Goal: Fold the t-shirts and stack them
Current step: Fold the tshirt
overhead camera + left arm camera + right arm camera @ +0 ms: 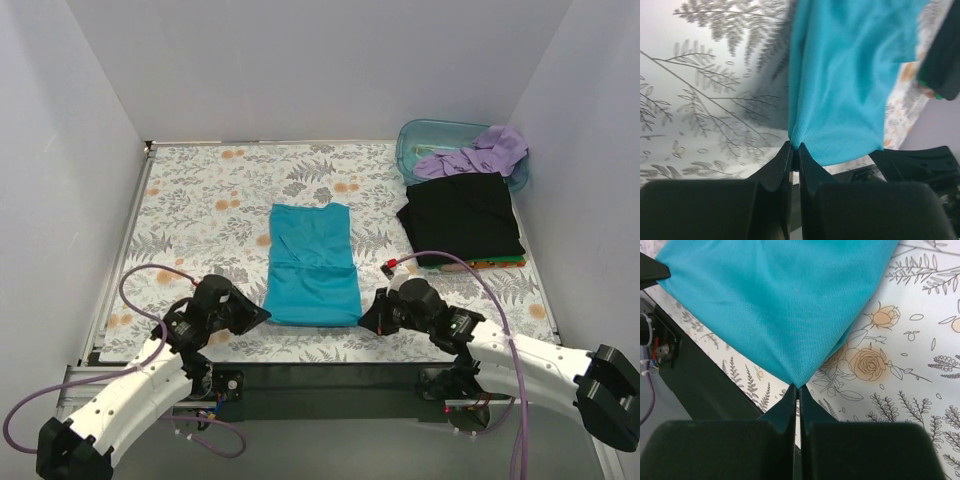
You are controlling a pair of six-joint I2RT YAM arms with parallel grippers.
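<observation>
This is a robotics lab test cell, not a home. Plain white panels (330, 60) wall in the table (200, 200) on three sides, making a bare booth. The table has a floral-print cover, and a metal rail (118, 260) runs along its left edge. The left arm (130, 390) and the right arm (520, 355) are bolted to a black base bar (330, 385) at the near edge and trail purple cables (160, 268). The laundry looks staged: a teal-blue t-shirt (312, 265) partly folded, a black t-shirt (462, 215) folded, and a plastic tub (420, 140) in the corner.
</observation>
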